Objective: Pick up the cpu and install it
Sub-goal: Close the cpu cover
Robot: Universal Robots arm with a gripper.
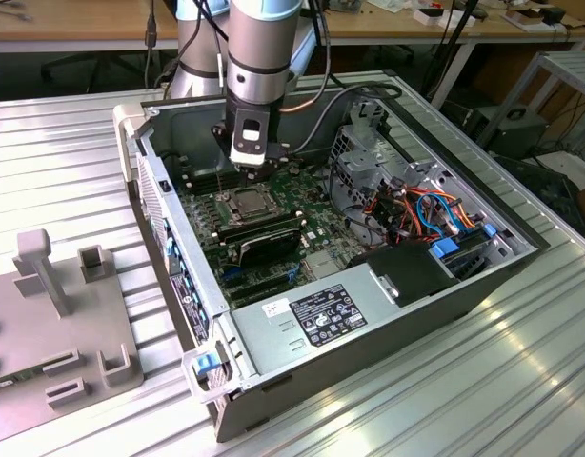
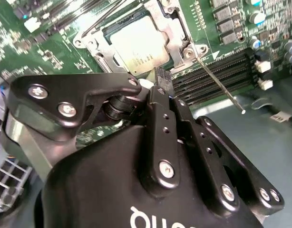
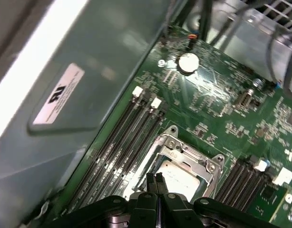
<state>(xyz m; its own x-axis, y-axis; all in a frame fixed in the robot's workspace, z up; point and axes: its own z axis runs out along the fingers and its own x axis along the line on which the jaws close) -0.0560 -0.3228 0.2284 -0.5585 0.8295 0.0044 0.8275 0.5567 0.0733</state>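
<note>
The cpu (image 2: 139, 45) is a flat grey square lying inside the metal-framed socket (image 2: 172, 23) on the green motherboard; it also appears in the first wrist view (image 3: 177, 176) and, small, in the exterior view (image 1: 246, 202). My gripper (image 2: 161, 76) hangs just above the socket's edge, fingers pressed together with nothing visible between them. In the first wrist view the gripper (image 3: 155, 179) points down at the near rim of the socket frame (image 3: 184, 147). From outside, the gripper (image 1: 252, 176) sits directly over the socket inside the open computer case. A thin socket lever (image 2: 217, 85) sticks out beside the frame.
Black memory slots (image 3: 122, 137) run along both sides of the socket. The grey case wall (image 3: 65, 95) stands close by. A power supply (image 1: 321, 314) and bundled coloured cables (image 1: 416, 205) fill the case's near and right parts. A grey fixture (image 1: 54, 314) rests on the ribbed table at the exterior view's left.
</note>
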